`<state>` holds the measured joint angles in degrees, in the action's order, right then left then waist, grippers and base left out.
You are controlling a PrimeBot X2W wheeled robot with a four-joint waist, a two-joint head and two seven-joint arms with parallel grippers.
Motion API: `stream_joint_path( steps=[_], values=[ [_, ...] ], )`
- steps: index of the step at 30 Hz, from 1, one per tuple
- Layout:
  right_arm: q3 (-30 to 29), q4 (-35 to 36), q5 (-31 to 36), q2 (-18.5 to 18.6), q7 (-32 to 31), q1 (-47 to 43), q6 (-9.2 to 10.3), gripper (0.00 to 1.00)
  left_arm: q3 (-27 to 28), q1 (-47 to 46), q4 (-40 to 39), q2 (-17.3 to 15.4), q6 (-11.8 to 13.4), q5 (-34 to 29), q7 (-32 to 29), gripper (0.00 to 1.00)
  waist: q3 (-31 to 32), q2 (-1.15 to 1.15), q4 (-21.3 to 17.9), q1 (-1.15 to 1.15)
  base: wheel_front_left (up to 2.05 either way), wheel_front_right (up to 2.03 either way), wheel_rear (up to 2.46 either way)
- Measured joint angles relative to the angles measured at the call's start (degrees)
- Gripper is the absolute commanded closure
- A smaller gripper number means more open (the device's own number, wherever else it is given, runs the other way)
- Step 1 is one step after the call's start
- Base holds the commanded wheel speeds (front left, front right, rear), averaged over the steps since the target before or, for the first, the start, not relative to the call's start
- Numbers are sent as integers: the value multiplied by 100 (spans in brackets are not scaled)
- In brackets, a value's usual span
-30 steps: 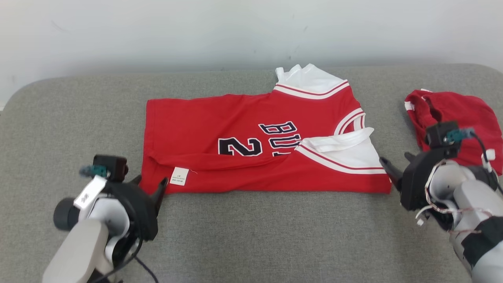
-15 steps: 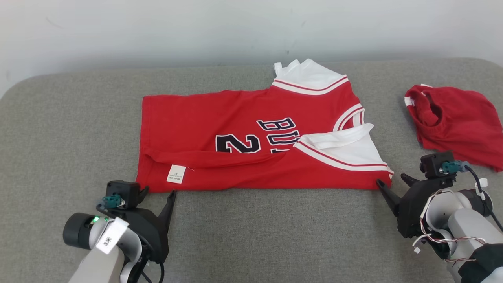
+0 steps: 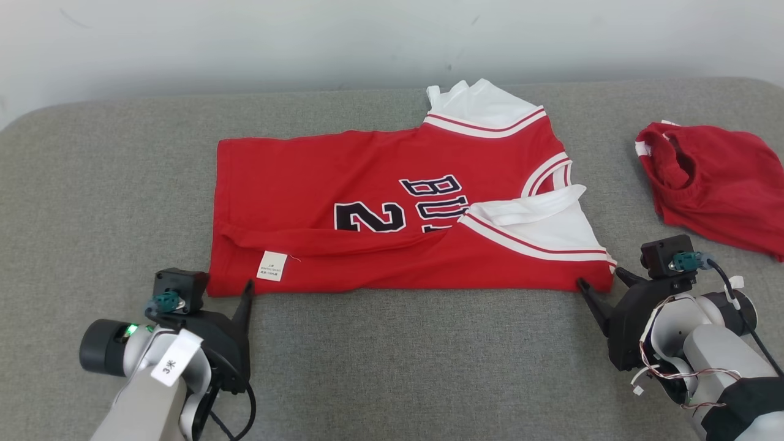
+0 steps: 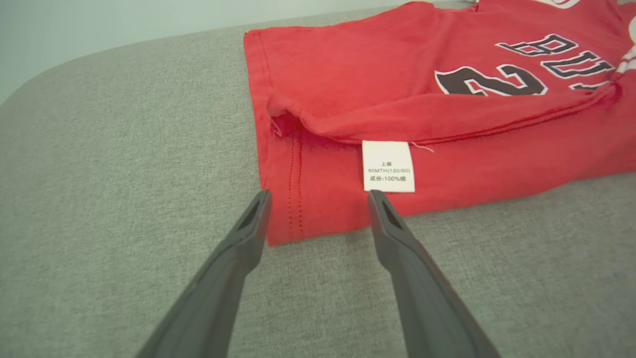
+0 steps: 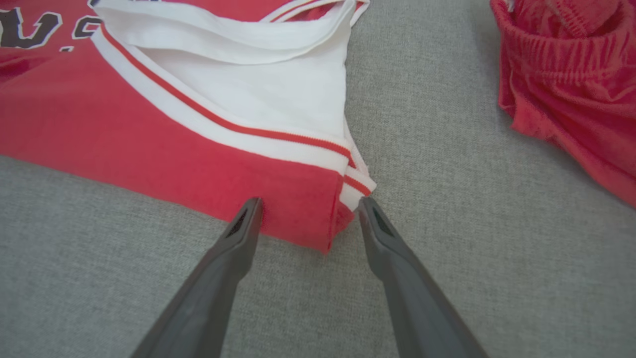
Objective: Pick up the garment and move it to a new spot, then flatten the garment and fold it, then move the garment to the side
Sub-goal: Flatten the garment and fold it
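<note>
The garment is a red jersey with white trim and black lettering, lying folded lengthwise on the grey cushion. Its white label sits near the hem. My left gripper is open at the garment's near left corner. In the left wrist view the left gripper has one fingertip just outside the hem and the other below the label. My right gripper is open at the near right corner. In the right wrist view the right gripper has its fingertips on either side of the jersey's red-and-white striped corner.
A second red garment, crumpled shorts with an elastic waistband, lies on the cushion just beyond my right arm. A pale wall rises behind the cushion. Bare grey fabric lies in front of the jersey.
The head view has tilted slightly. Both grippers dropped back toward me, then closed in on the jersey's near corners, staying open. The jersey has not moved.
</note>
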<state>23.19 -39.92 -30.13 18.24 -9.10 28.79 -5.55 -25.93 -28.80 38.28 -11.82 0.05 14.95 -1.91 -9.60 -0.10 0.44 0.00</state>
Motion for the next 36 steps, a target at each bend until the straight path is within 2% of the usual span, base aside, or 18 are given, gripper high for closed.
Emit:
stream_joint_path(
  steps=[11, 12, 13, 14, 15, 16, 26, 36],
  values=[
    [100, -74, 59, -103, 36, 52, 34, 0, 165, -127, 430, -11, 45, 114, 22, 0, -107, 0, -56, 0, 0, 0, 0],
    [118, -81, 84, -104, 33, 74, 35, 0, 164, -131, 489, 13, 43, 122, 36, 4, -117, 0, -60, 0, 0, 0, 0],
    [126, -97, 108, -109, 29, 97, 37, 20, 174, -133, 550, 41, 11, 134, 36, 17, -129, 0, -62, 0, 0, 0, 0],
    [131, -107, 109, -115, 27, 109, 51, 56, 234, -132, 594, 86, -13, 215, 40, 55, -139, 0, -64, 0, 0, 0, 0],
    [144, -116, 110, -125, 23, 113, 51, 100, 278, -133, 637, 135, -14, 327, 43, 94, -147, 0, -65, 0, 0, 0, 0],
    [154, -125, 113, -141, 20, 113, 51, 100, 271, -133, 686, 159, -59, 371, 44, 100, -154, 0, -65, 0, 0, 0, 0],
    [113, -241, 114, -162, 110, 115, 49, 100, 270, -231, 913, 268, -167, 386, 204, 100, -150, 0, -15, 0, 0, 0, 0],
    [55, -220, -63, -102, 353, -346, -10, 100, 276, -50, 1053, 237, -320, 469, 417, 100, 241, 0, 4, 0, 0, 0, 0]
  ],
)
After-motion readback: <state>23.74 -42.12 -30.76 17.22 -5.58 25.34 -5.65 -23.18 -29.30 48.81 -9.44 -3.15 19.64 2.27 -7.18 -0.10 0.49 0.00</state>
